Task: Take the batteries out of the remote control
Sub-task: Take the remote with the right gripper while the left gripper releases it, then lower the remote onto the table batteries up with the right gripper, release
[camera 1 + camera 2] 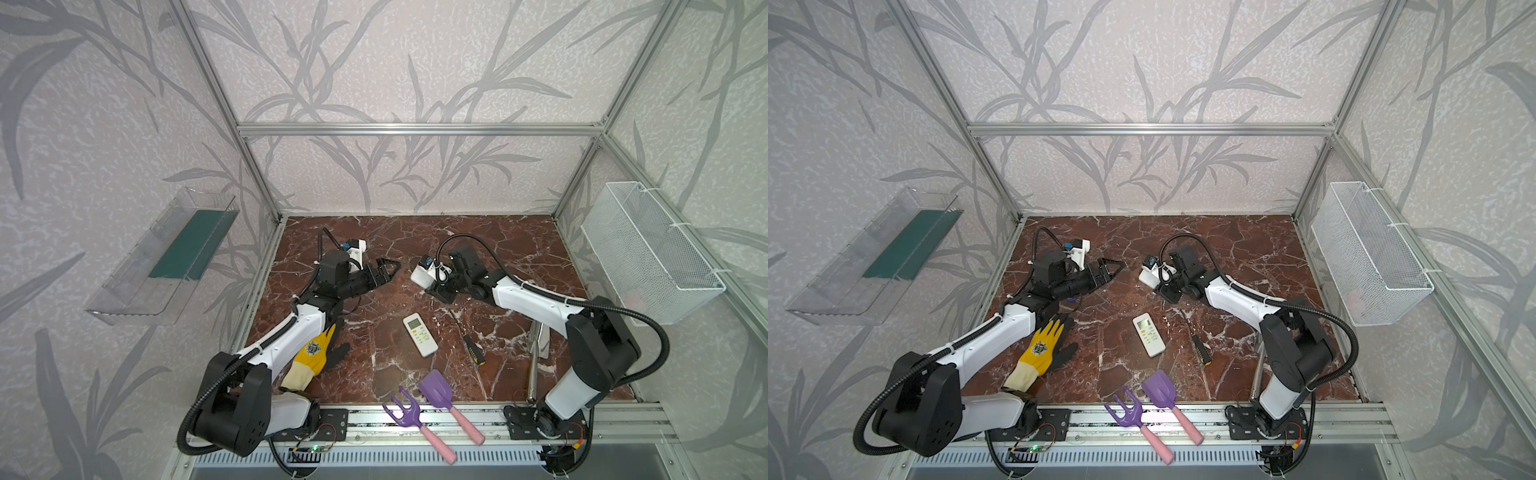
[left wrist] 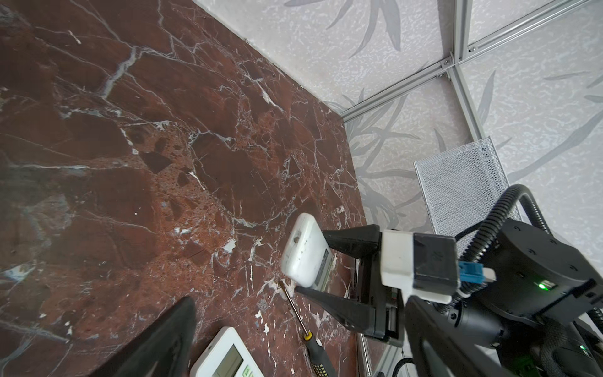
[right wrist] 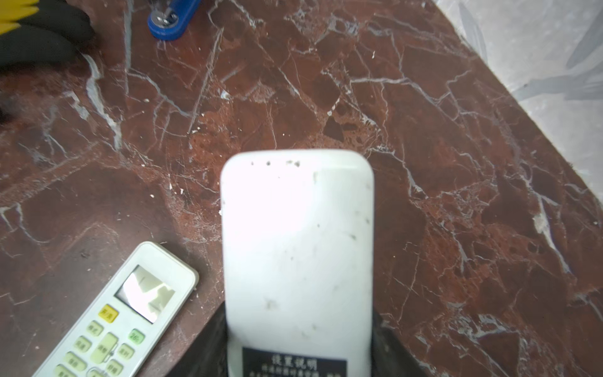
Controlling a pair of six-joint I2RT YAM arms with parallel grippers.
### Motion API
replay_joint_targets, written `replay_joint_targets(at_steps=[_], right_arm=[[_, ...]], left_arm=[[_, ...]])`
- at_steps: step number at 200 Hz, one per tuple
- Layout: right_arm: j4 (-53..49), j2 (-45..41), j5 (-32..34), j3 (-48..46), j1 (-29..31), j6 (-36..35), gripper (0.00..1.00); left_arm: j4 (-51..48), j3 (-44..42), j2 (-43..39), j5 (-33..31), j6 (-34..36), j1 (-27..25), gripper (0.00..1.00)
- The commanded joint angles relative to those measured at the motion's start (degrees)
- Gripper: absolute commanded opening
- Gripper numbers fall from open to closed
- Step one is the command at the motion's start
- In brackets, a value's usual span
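Nearest, across the metal front rail point(image 1: 365, 428), lie a purple plastic toy fork with a pink handle point(image 1: 401, 411) and a purple plastic toy shovel with a pink handle point(image 1: 436, 388), side by side. Just beyond, on the red-brown marble-patterned worktop point(image 1: 498, 249), a yellow work glove with black fingers point(image 1: 313, 353) lies partly under the left arm. Near the middle a white remote control with a screen and pale green buttons point(image 1: 420, 336) lies face up. A screwdriver with a yellow-and-black handle point(image 1: 473, 350) lies to its right, apart from it. A blue stapler point(image 3: 169, 19) sits near the glove's fingertips in the right wrist view.

Farther back, the left hand point(image 1: 392, 270) hangs over bare worktop with its fingers spread wide and nothing between them. Facing it, the right hand point(image 2: 310, 261) is clamped on a second white remote control with a black label on its back point(image 3: 297, 244), gripping the label end. The batteries show in no view; whether they sit inside that remote cannot be told. On the side walls hang a clear plastic tray with a green liner point(image 1: 158, 257) at left and a white wire mesh basket point(image 1: 648, 249) at right.
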Motion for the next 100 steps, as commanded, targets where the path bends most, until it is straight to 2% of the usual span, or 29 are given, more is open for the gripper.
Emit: replay_joint_targets(at_steps=[1, 100], right_arm=[[-3.59, 4.10, -0.35, 4.41, 0.15, -4.31, 0.41], [-12.09, 13.30, -4.67, 11.59, 0.50, -5.78, 0.42]], left_arm=[[-0.55, -0.96, -0.32, -0.51, 0.86, 0.25, 0.99], [-0.12, -1.87, 0.31, -0.58, 1.57, 0.79, 0.99]])
